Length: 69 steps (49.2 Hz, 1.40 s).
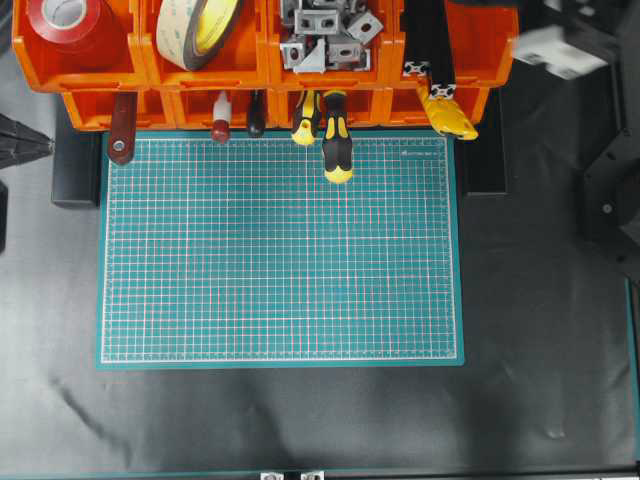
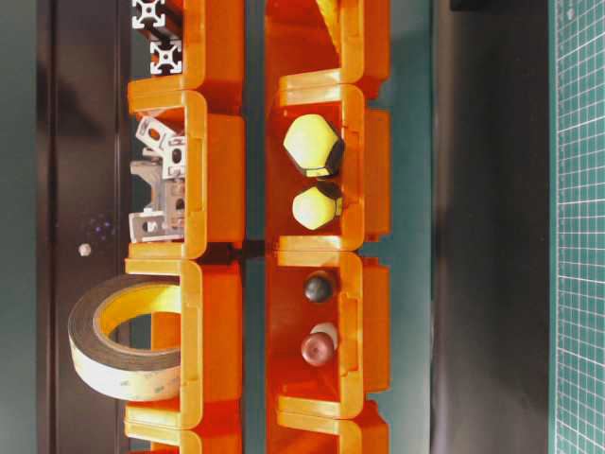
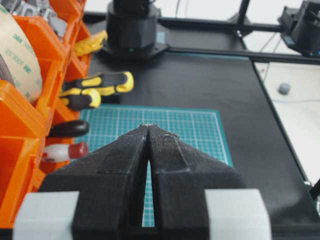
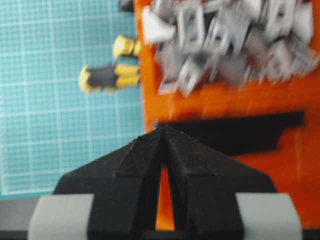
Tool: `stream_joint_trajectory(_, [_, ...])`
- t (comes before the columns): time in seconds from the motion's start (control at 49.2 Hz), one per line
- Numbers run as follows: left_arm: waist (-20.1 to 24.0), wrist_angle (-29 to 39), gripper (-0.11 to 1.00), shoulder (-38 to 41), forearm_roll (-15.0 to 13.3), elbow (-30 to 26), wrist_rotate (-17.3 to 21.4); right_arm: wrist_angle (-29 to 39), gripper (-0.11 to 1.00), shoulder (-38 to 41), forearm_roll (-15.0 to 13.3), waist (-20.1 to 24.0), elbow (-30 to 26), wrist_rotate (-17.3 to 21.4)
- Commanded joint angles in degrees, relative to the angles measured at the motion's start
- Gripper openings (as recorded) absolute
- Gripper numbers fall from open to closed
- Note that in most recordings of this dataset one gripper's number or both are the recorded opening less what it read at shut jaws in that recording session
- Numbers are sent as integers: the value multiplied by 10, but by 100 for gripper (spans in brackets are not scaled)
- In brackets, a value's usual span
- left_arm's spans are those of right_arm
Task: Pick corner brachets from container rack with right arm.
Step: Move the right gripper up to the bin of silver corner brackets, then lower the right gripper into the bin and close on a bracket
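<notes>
Silver-grey metal corner brachets point(image 4: 230, 40) lay heaped in the bright orange plastic container rack point(image 4: 210, 107); my right gripper point(image 4: 164, 131), tips together, seemingly hovered above it, blurred.

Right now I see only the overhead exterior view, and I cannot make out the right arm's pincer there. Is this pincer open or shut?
Observer: Shut. In the right wrist view, the right pincer has its tips together and holds nothing.
Operator: What lies under it?
Observer: The orange container rack. The tips point at a black bar, and the corner brackets are heaped beyond that bar, though this view is blurred.
Operator: And the left pincer?
Observer: The left pincer is shut and empty too. It points across the green mat.
</notes>
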Motion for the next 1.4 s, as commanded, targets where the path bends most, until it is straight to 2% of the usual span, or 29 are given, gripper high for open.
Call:
stream_joint_trajectory(0.0, [-1, -2, 0, 8, 2, -17, -2, 12, 1, 33, 0, -10, -47, -25])
stream_joint_trajectory(0.142, [0, -2, 0, 9, 2, -16, -4, 33, 1, 80, -1, -17, -75, -38])
stream_joint_trajectory(0.203, [-1, 0, 0, 12, 2, -18, -10, 40, 5, 98, -1, -18, -84, -39])
stream_joint_trajectory(0.264, [-2, 1, 0, 18, 2, -18, -20, 45, 18, 113, -1, -23, -93, -37])
stream_joint_trajectory(0.427, [-4, 2, 0, 27, 2, -17, -32, 43, 68, 128, -1, -29, -90, -36])
stream_joint_trajectory(0.529, [-6, 2, 0, 27, 2, -18, -33, 33, 85, 134, -1, -32, -88, -40])
stream_joint_trajectory(1.18, [-4, 2, 0, 28, 2, -18, -32, 11, 85, 169, 0, -47, -85, -38])
stream_joint_trajectory(1.383, [-4, 3, 0, 26, 2, -17, -31, 2, 85, 178, 0, -47, -69, -33])
